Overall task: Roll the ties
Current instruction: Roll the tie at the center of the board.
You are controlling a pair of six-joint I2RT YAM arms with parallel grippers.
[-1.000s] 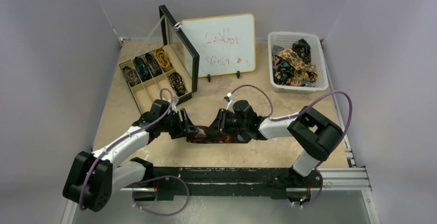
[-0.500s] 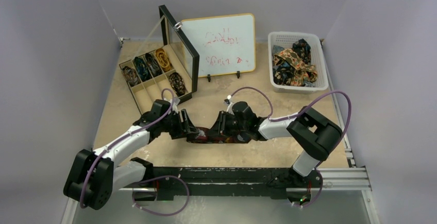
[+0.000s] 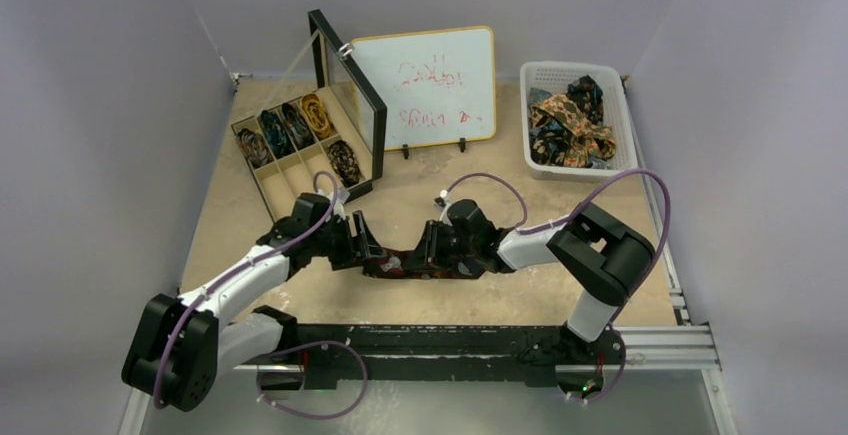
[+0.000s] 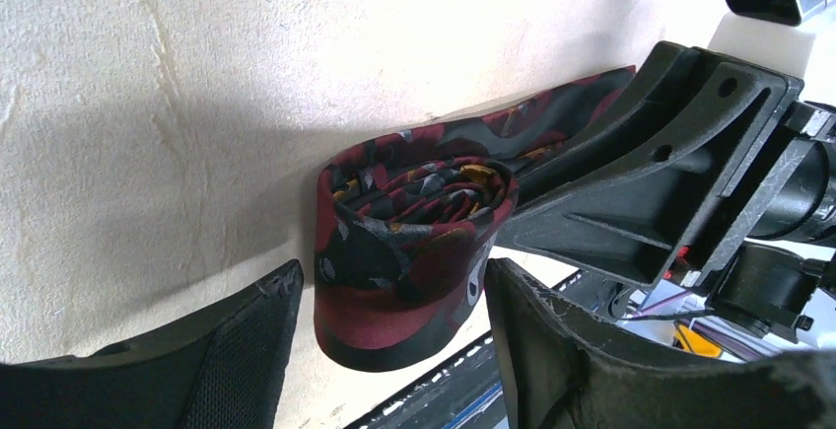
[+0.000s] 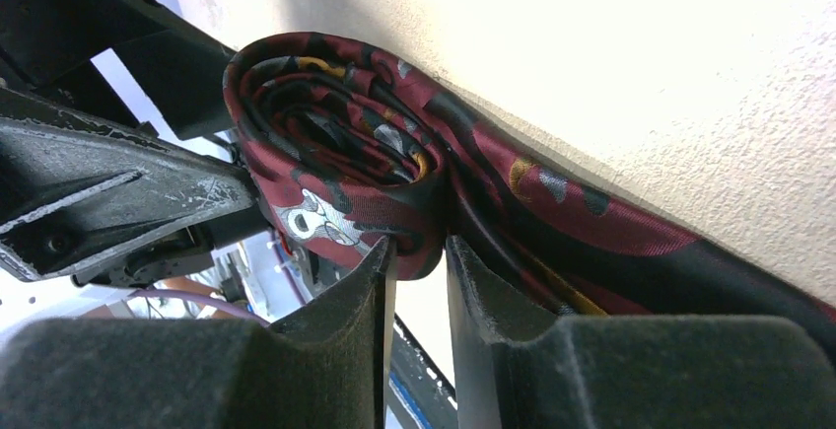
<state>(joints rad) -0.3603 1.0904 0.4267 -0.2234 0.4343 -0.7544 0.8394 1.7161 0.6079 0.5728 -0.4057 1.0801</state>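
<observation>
A dark maroon tie lies on the table between my two grippers, its left end rolled into a coil. My left gripper is open, and its fingers straddle the coil with a gap on the left side. My right gripper is shut on the coil's outer layers, with the fabric edge pinched between the fingertips. The unrolled tail runs off to the right under that arm.
An open compartment box with several rolled ties stands at the back left, its black-framed lid upright. A whiteboard stands behind it. A white basket of loose ties is at the back right.
My right gripper has moved slightly down with the tie, and the tail showing on the table is shorter. The left arm has hardly moved.
</observation>
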